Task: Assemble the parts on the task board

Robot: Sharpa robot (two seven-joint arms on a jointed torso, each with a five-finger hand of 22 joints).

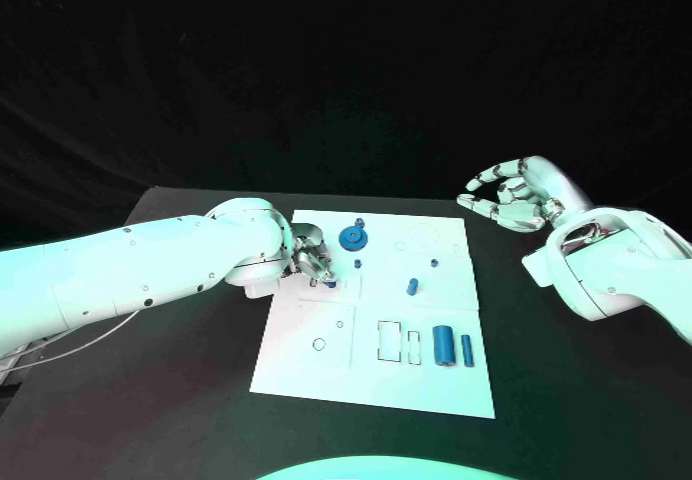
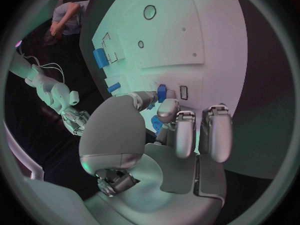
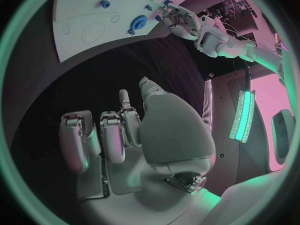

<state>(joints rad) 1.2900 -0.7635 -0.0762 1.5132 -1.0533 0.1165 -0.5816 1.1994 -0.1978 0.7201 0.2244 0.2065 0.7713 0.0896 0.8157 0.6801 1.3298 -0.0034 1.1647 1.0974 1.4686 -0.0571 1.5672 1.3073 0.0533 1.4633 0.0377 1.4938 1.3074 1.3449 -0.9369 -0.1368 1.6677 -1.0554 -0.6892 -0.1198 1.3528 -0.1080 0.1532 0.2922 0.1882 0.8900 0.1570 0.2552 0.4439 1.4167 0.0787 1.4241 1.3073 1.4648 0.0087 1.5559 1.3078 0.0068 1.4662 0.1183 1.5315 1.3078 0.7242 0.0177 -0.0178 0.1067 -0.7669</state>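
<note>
Board: task board [image 1: 303,375] lies mid-table, white.
Parts: small blue part [image 2: 162,92] stands near the board's left edge, pinched at the left hand's [image 1: 309,258] fingertips [image 2: 167,107]; blue gear [image 1: 352,237], two blue cylinders [image 1: 444,346] lie apart.
Right hand [image 1: 511,196]: raised beside the board, fingers loosely curled, holding nothing.
Table [image 1: 577,400]: black.
</note>
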